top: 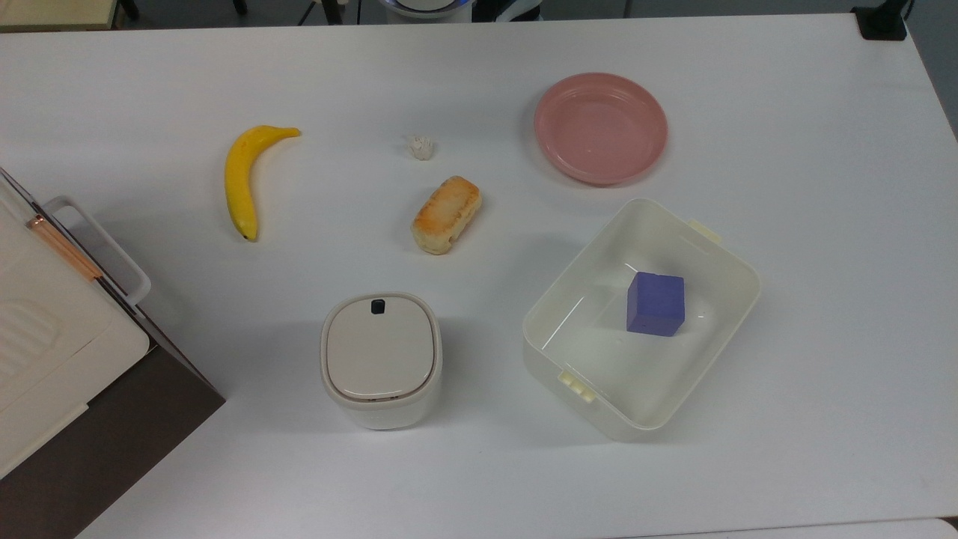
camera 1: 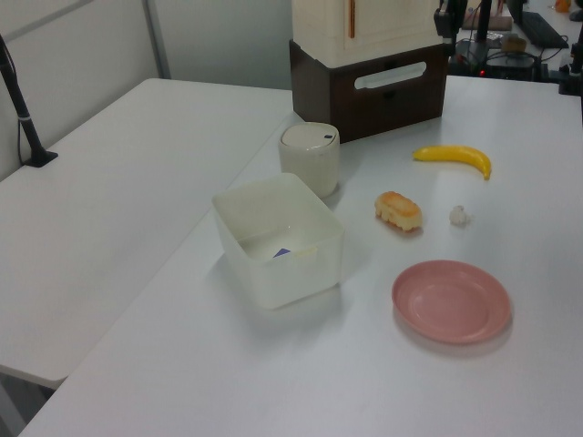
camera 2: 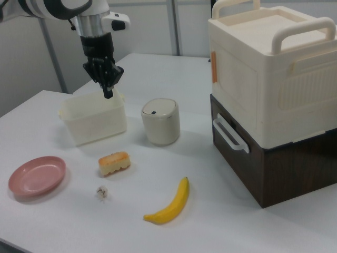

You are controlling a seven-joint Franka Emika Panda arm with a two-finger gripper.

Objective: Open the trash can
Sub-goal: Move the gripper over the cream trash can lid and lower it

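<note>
The trash can (top: pixel 380 359) is a small cream-white bin with a beige lid lying flat and shut, a black button (top: pixel 378 305) at the lid's far edge. It stands near the table's front in the top view, between the appliance and the tub, and also appears as the trash can (camera 1: pixel 309 157) (camera 2: pixel 160 121). In the right view my gripper (camera 2: pixel 108 95) hangs high, fingers pointing down and pressed together, holding nothing. There it is up and to the left of the trash can, well apart from it, in front of the tub.
A lidless cream tub (top: pixel 584 299) holds a purple block (top: pixel 656 303). A banana (top: pixel 241 180), a bread roll (top: pixel 446 214), a small white lump (top: pixel 421 147) and a pink plate (top: pixel 600 127) lie on the white table. A big white and brown appliance (top: pixel 45 337) stands at the top view's left.
</note>
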